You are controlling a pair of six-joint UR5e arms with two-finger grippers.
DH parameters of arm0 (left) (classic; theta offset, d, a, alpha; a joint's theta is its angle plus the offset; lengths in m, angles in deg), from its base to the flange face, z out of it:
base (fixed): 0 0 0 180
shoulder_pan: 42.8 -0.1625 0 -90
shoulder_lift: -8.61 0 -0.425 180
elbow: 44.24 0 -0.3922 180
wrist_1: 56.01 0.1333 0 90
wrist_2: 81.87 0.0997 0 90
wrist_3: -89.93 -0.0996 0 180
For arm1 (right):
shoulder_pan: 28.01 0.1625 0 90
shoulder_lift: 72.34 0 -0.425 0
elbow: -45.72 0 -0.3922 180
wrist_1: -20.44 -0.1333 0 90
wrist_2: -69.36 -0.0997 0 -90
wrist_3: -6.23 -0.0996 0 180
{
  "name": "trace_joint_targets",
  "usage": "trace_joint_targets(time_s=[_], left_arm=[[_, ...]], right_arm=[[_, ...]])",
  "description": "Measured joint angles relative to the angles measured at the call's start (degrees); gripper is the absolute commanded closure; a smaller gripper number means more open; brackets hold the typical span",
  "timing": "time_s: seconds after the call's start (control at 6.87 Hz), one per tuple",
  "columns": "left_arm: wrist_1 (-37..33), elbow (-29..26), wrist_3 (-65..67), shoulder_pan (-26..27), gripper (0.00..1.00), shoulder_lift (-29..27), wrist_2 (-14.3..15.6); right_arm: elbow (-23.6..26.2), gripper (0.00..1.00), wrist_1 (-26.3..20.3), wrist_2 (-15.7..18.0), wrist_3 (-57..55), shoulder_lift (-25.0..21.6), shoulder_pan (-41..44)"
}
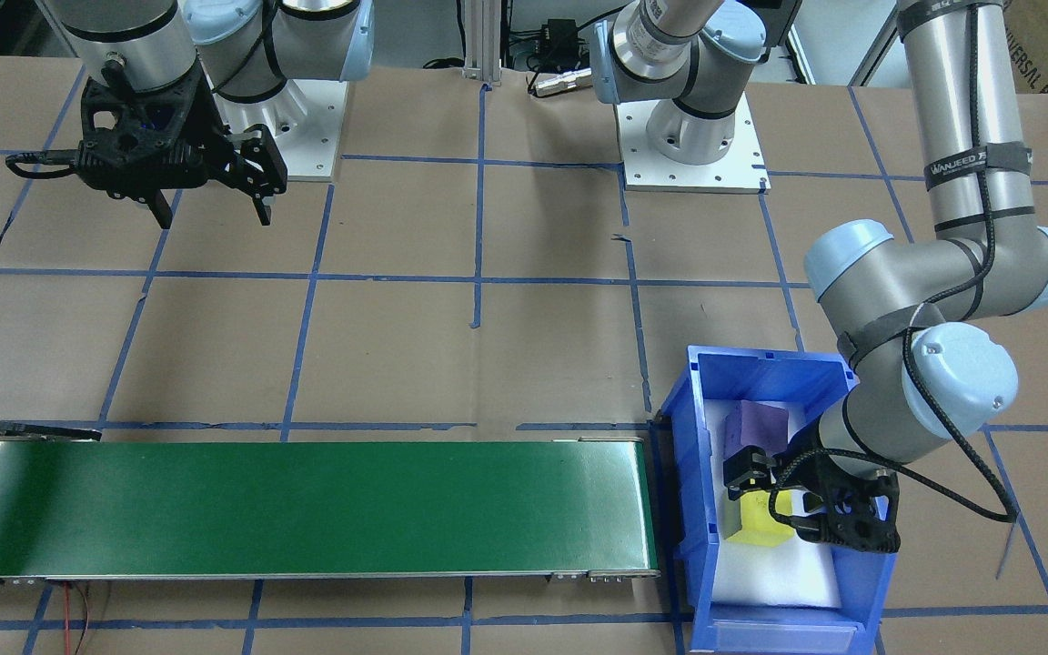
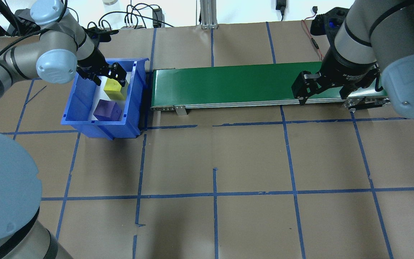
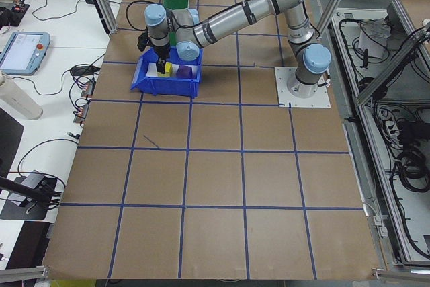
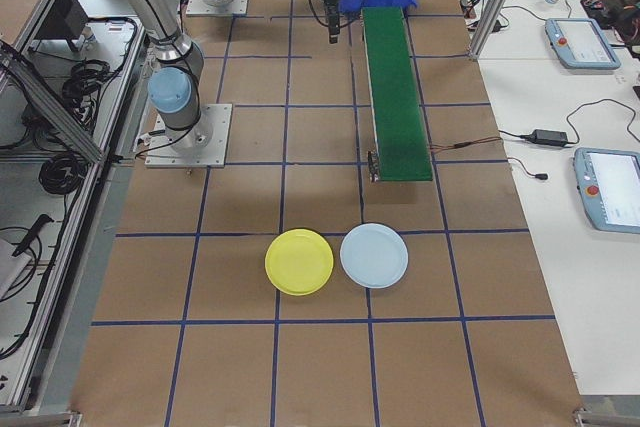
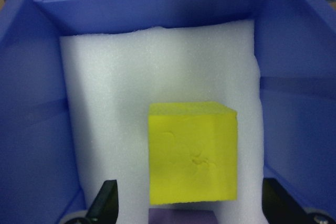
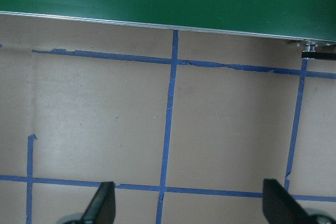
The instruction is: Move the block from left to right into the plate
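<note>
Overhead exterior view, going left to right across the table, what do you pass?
The blue rectangular plastic bin with the left gripper over the yellow cube inside it → the long green conveyor belt → the open right gripper at the belt's far end.

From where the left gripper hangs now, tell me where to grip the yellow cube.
Probably come straight down and pinch two opposite side faces of the yellow cube. It sits flat on foam in the blue bin, and the open left gripper already straddles it; the purple cube sits close behind.
</note>
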Motion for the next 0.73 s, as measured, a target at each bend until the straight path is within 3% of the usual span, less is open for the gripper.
trace_joint_targets(time_s=[0.29,0.44,0.58,0.73], left_arm=[[1.0,-0.1,0.0,0.0,0.06,-1.7,-0.4],[2.2,-0.1,0.0,0.0,0.15,-2.5,-0.5],[2.9,-0.1,0.0,0.0,0.36,-2.8,-0.5],[3.1,-0.1,0.0,0.0,0.50,-2.9,-0.4]], right_arm=[[0.2,0.00,-0.1,0.0,0.0,0.1,0.1],[0.3,0.00,-0.1,0.1,0.0,0.1,0.1],[0.3,0.00,-0.1,0.0,0.1,0.1,0.1],[0.4,0.00,-0.1,0.0,0.1,0.1,0.1]])
